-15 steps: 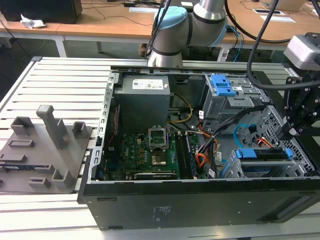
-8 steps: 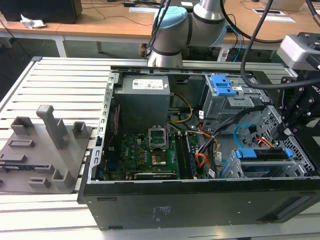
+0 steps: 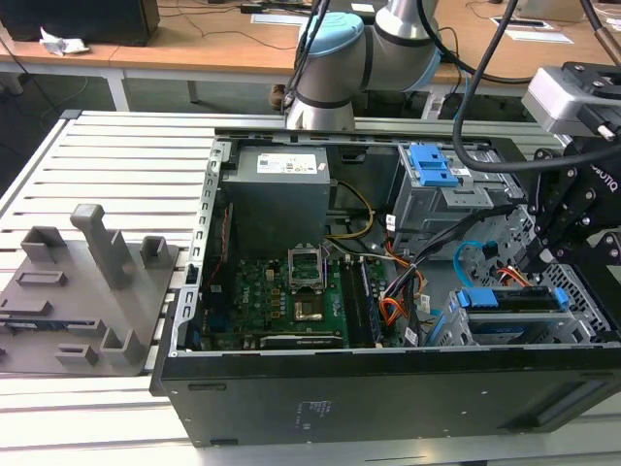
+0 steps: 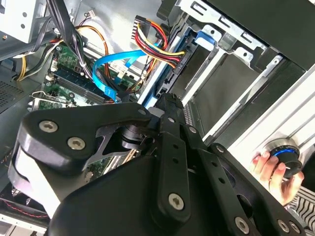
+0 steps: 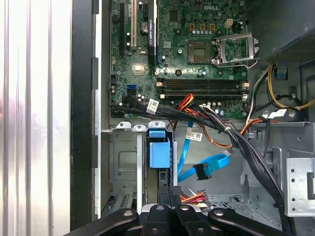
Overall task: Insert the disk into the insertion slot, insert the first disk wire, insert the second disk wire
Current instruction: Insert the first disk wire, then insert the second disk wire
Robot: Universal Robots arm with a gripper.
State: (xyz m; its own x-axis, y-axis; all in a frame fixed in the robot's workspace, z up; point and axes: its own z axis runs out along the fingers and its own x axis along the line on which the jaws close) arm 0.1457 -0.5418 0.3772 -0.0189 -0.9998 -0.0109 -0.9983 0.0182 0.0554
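A slotted metal table point(image 3: 116, 146) carries an open black computer case point(image 3: 388, 388), which takes up the middle and the exterior view's right. The grey-and-blue arm point(image 3: 335, 58) comes in at the top centre. A grey plastic fixture point(image 3: 87, 291) sits on the table at the exterior view's left, close beside the case. A green motherboard point(image 5: 197, 54) lies on the case floor.

At the exterior view's lower right, the insertion slot point(image 3: 586, 309) already holds the disk point(image 3: 512, 300), with its blue caddy seated in the bay. The black gripper point(image 5: 173, 204) hangs just above it. In the first wrist view its fingers look pressed together on the black plug of the first disk wire point(image 5: 194, 198), a red, yellow and orange bundle beside the caddy.

The second disk wire point(image 5: 219, 160) loops loose nearby, and its black end lies free. In the second wrist view a person's hand point(image 4: 269, 169) rests on a blue-ringed knob point(image 4: 288, 157) outside the case.
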